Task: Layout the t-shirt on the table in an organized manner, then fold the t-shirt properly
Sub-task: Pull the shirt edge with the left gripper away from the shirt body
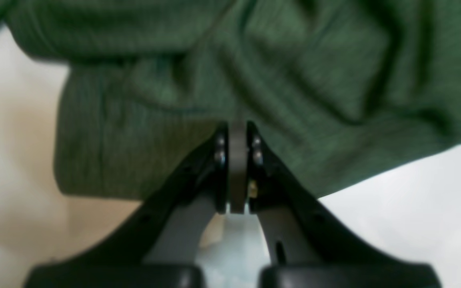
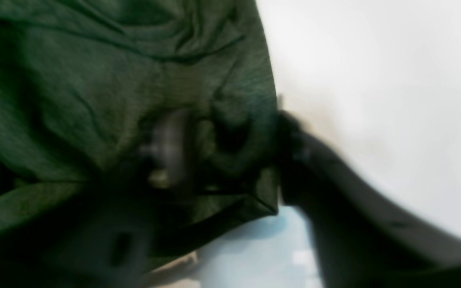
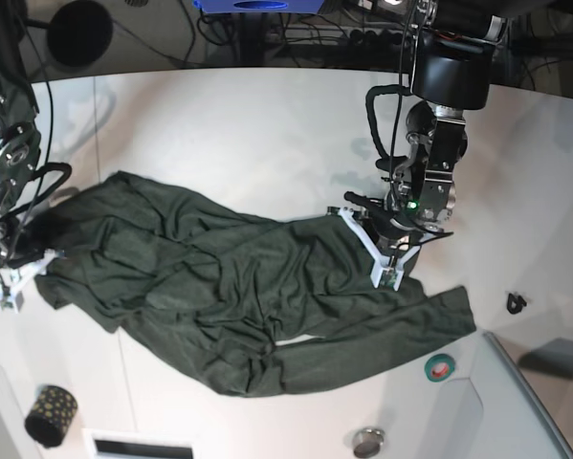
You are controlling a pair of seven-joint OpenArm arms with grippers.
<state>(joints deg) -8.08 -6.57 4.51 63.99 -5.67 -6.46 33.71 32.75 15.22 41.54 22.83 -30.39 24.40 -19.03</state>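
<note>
Item one, far left of the base view: the right claw (image 3: 16, 273) sits at the shirt's left margin. Its wrist view is badly blurred; we see fabric bunched between the two dark fingers, but we cannot tell how far the jaws stand apart or whether the grip is firm.

Item two, centre: the t-shirt (image 3: 238, 287), dark green, spread crumpled and slantwise across the white surface (image 3: 219, 134), heavily wrinkled, one sleeve trailing toward the lower right. It is not yet laid flat.

Item three, right of centre: the left claw (image 3: 393, 258), jaws fully closed, pads meeting at a fold of the shirt (image 1: 254, 80); we judge it is pinching the cloth's upper right edge.

Handling note: the step in hand appears to be the spreading. We recommend confirming both pinches hold only a single edge, then drawing the two claws apart evenly and low over the surface, so the thin knit tautens without dragging or twisting.

Markings: none legible. The shirt is plain; small objects along the near edge show no readable writing.
</note>
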